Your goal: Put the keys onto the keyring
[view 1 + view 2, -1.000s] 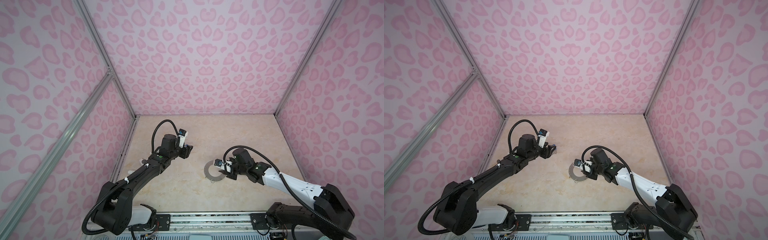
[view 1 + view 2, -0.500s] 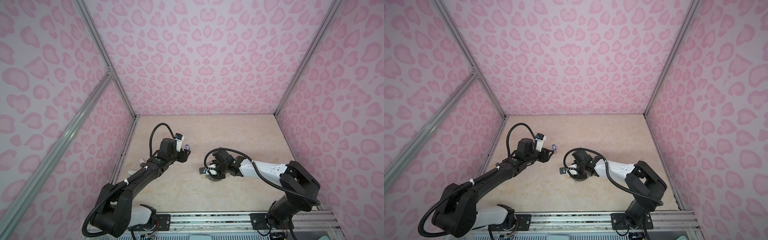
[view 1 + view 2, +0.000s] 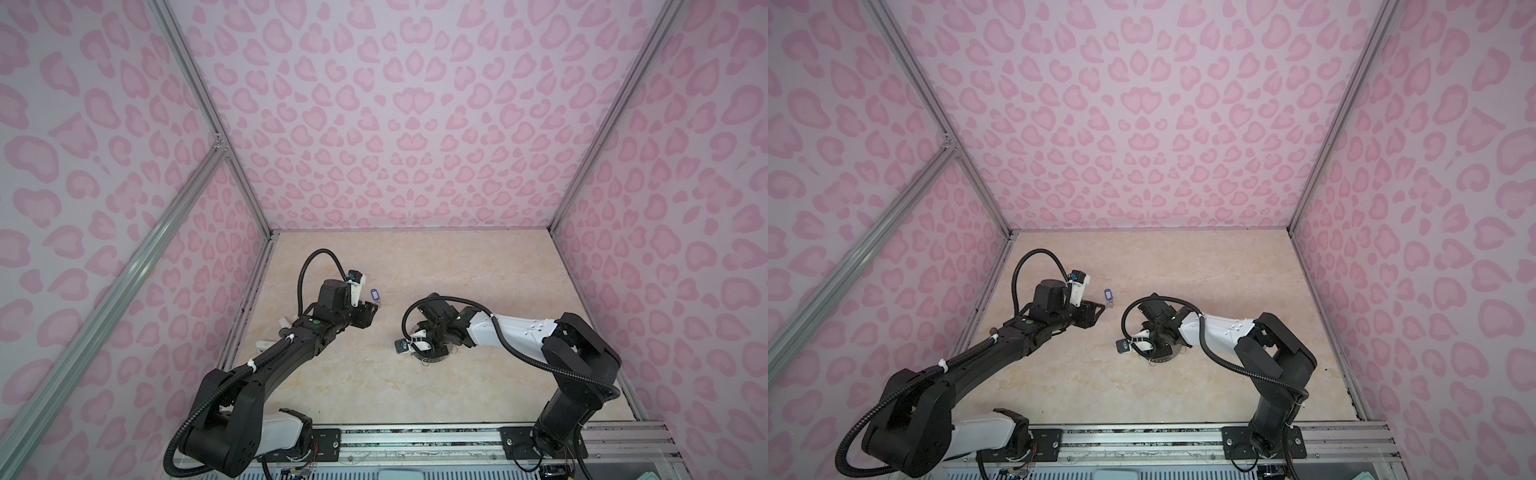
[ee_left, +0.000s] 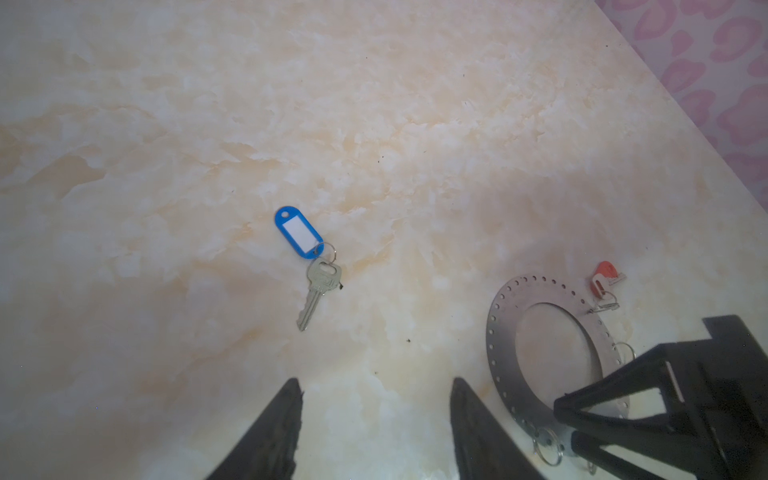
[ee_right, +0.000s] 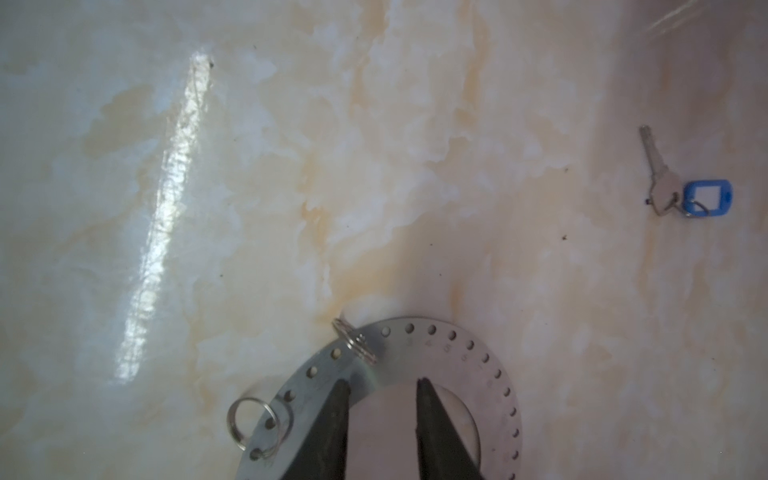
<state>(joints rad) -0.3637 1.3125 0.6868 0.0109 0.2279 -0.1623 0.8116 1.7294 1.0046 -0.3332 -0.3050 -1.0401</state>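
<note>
A silver key with a blue tag (image 4: 300, 233) lies flat on the marble table, also seen as a blue tag (image 3: 376, 295) (image 3: 1109, 295) in both top views. My left gripper (image 4: 376, 386) stands open just short of it, nothing between its fingers. The keyring (image 4: 503, 332) (image 5: 453, 357), a flat grey disc with holes round its rim, lies to the right. An orange-red tag (image 4: 604, 276) rests at its far rim. My right gripper (image 5: 382, 383) hangs over the keyring, jaws narrowly open: one finger over the band, the other over the open centre. It hides most of the keyring (image 3: 432, 359) from above.
Small split rings (image 5: 251, 424) hang from the keyring's rim holes. Pink patterned walls (image 3: 415, 166) close in the table on three sides, and a metal rail (image 3: 415, 436) carrying both arm bases runs along the front.
The left gripper drew back toward its base, uncovering the blue-tagged key. The right arm folded in, bringing its gripper over the keyring, and its jaws narrowed a little.
</note>
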